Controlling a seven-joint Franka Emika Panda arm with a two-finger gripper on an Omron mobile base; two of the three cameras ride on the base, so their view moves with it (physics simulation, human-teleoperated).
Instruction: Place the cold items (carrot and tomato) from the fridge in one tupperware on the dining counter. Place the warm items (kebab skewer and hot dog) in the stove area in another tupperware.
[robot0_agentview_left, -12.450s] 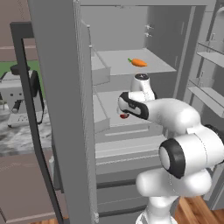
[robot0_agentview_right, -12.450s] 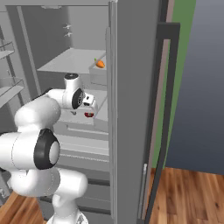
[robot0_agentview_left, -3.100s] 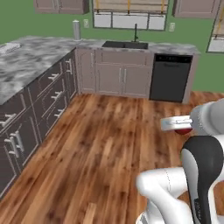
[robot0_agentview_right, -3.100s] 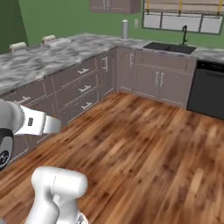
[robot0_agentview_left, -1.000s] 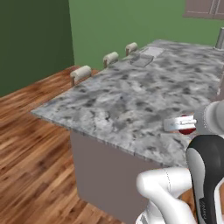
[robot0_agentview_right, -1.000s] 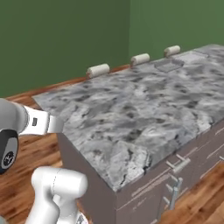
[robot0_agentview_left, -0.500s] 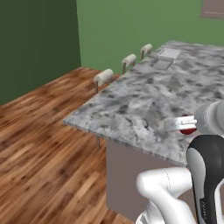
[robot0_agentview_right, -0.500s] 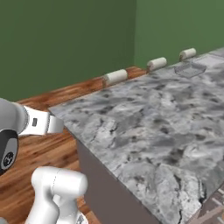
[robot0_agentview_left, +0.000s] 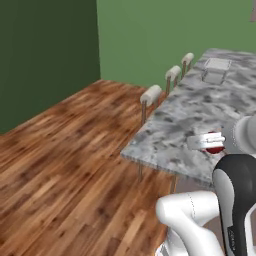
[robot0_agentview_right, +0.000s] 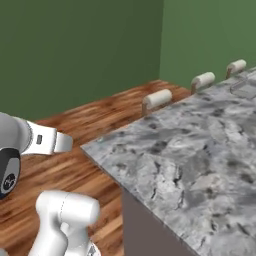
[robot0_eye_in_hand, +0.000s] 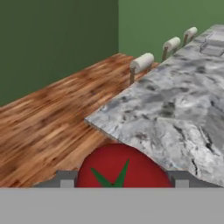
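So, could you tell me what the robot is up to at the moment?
The robot's gripper is holding a red tomato between its fingers and has it at the near corner of the grey stone counter. Far along that counter sit clear containers, where the tomato is meant to go. Three stools line the counter's far side, over a wooden floor. The tomato is not yet delivered.
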